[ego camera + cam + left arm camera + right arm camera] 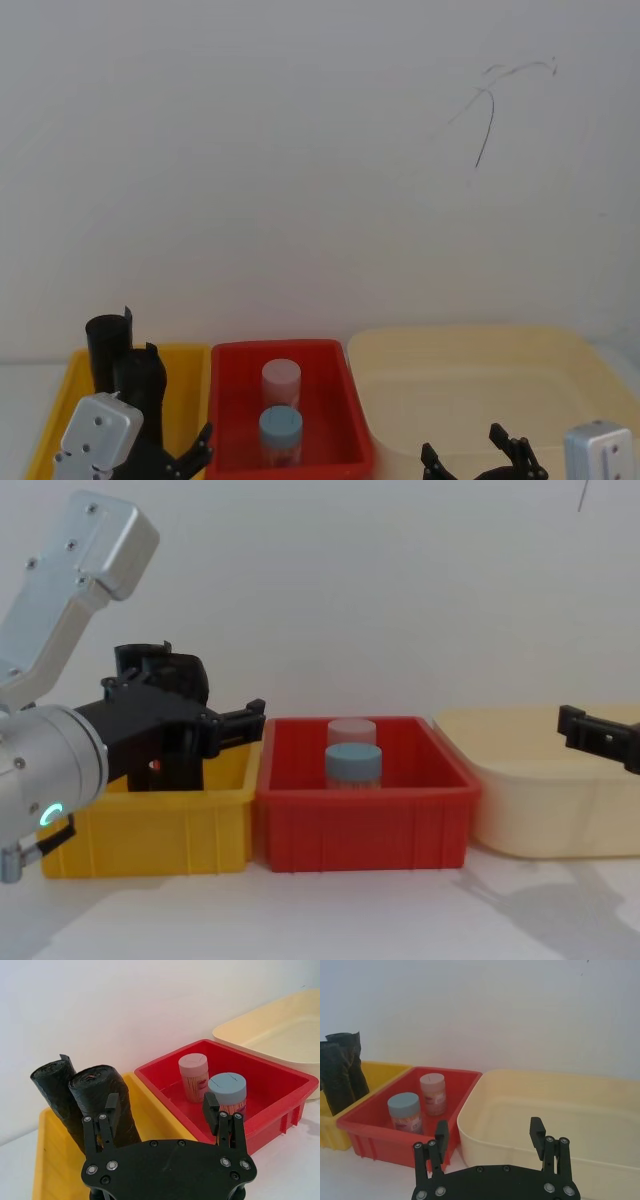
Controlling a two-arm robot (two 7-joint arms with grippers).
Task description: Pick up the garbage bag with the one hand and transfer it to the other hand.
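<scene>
Hovering by the yellow bin point(45, 1160), the left gripper point(161, 1102) has its fingers spread; the bag point(100, 1097) stands inside, just beside a thinner roll point(50, 1082). Closing off-centre could pinch that roll instead, or both. The right gripper point(489, 1127) idles by the cream bin point(580, 1110), fingers spread.

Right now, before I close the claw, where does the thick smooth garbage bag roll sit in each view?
Head view: garbage bag lower left, the nearer roll in the yellow bin.
Left wrist view: the thicker roll, just beyond one finger of the open left claw.
Right wrist view: at the frame's edge, past the red bin, overlapping the jagged roll.
Chest view: left, rounded top above the left claw, rest hidden.
Landmark: the red bin.
</scene>
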